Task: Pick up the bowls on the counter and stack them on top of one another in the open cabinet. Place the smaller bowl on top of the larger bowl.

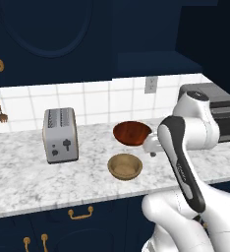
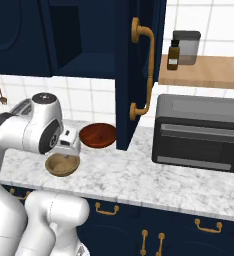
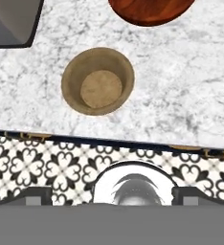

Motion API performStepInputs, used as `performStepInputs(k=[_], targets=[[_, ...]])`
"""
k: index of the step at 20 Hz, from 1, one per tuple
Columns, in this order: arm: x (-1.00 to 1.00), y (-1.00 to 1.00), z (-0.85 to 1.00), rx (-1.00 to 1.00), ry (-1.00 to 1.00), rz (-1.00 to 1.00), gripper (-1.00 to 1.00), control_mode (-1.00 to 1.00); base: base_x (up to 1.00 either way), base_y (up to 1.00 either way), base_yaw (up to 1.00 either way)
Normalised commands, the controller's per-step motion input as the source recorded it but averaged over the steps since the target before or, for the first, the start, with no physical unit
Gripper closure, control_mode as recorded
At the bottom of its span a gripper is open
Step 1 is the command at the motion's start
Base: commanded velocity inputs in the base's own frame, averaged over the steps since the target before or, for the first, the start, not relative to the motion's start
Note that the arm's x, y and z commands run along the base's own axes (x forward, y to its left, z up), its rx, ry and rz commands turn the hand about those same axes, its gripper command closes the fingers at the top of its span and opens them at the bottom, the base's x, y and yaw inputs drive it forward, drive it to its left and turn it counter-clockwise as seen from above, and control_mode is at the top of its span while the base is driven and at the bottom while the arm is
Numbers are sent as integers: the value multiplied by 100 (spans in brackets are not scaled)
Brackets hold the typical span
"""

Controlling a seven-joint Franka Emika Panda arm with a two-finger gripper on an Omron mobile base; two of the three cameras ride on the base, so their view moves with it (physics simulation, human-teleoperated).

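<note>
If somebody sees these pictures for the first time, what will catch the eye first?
Two bowls on the marbled counter: the glossy reddish-brown larger bowl toward the tiled wall, the tan smaller bowl nearer the front edge. The white arm bends beside them, and a silver toaster stands to their left.

Two bowls sit on the worktop (image 1: 28, 182): one wide reddish-brown bowl (image 1: 131, 133) and one smaller tan bowl (image 1: 125, 166). There is one toaster (image 1: 60, 135) and one toaster oven (image 2: 201, 132). One brown bottle (image 2: 174, 55) and one grey canister (image 2: 187, 47) stand on the wooden shelf (image 2: 209, 75).
</note>
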Motion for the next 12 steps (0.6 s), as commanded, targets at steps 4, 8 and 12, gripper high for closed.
performStepInputs(k=[4,8,12], targets=[[39,1,-48,0,0,0,-100,-100,0,0,0],[47,0,-43,0,0,0,-100,-100,0,0,0],[47,0,-41,0,0,0,-100,-100,0,0,0]])
